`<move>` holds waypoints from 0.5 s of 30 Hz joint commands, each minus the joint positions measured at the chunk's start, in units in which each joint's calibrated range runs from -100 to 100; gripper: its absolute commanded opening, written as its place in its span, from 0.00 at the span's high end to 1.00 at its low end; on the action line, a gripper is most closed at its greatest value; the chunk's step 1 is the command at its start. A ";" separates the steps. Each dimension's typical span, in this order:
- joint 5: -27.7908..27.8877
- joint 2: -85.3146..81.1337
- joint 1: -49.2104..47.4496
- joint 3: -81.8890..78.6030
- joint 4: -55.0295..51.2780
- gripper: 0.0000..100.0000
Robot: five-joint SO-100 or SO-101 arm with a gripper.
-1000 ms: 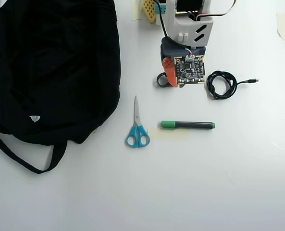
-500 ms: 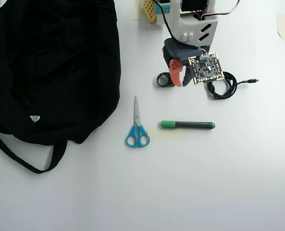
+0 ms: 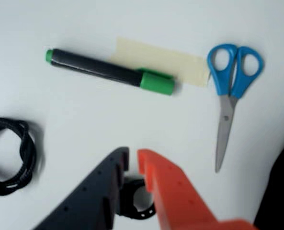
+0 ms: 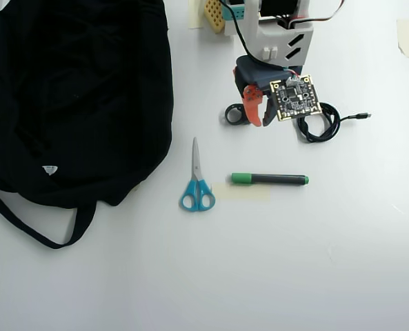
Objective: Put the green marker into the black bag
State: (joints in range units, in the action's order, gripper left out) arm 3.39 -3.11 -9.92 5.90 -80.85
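My pincer [image 3: 133,158] comes into the wrist view from the bottom edge, its tips aimed toward twelve o'clock. The black finger [image 3: 91,196] sits on the left there, the orange finger [image 3: 177,194] on the right, with only a narrow gap between their tips and nothing held. Overhead, my arm [image 4: 280,41] reaches down from twelve o'clock, pincer [image 4: 254,103] well above the worktop.

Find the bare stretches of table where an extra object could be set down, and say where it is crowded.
Bare: the whole strip below the scissors and marker, and the right side past the cable. Crowded: the centre, where claw, cable, marker and scissors cluster. The bag fills the upper left.
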 commanded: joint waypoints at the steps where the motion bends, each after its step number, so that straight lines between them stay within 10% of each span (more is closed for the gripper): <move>1: -3.76 -0.21 -0.18 1.47 2.38 0.98; 15: -14.04 5.19 -3.54 2.10 10.82 0.98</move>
State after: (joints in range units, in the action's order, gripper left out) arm -8.62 2.03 -12.49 5.90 -73.04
